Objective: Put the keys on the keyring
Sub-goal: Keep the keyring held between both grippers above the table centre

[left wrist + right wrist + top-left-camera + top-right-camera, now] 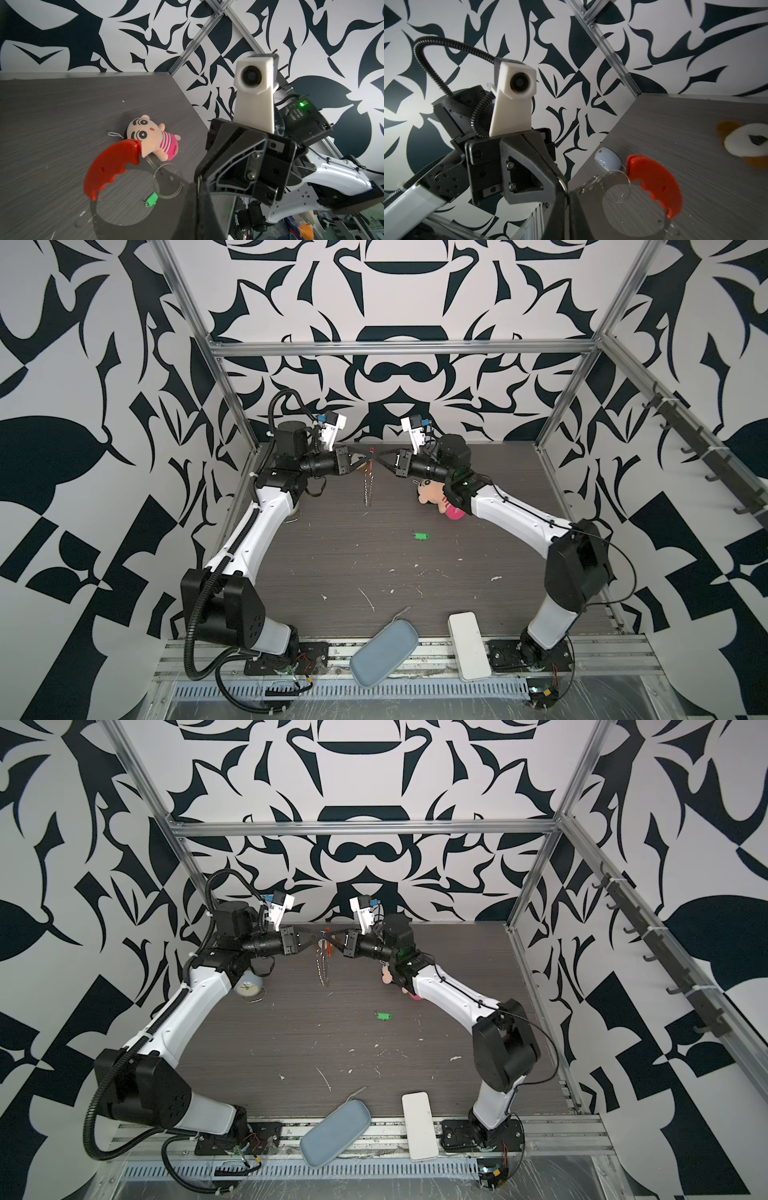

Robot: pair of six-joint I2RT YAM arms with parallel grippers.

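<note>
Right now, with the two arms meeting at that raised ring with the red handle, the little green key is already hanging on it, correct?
No. The green key is not on the keyring; it lies loose on the table, nearer the front, as both top views show. The rest holds: the left gripper and right gripper meet at the raised ring.

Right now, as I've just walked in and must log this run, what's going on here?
Both arms meet above the back of the table. The left gripper is shut on the keyring, whose chain of rings hangs down. The right gripper meets it at the same spot, grip unclear. The green key lies on the table, not yet threaded. A plush doll lies by the right arm.
</note>
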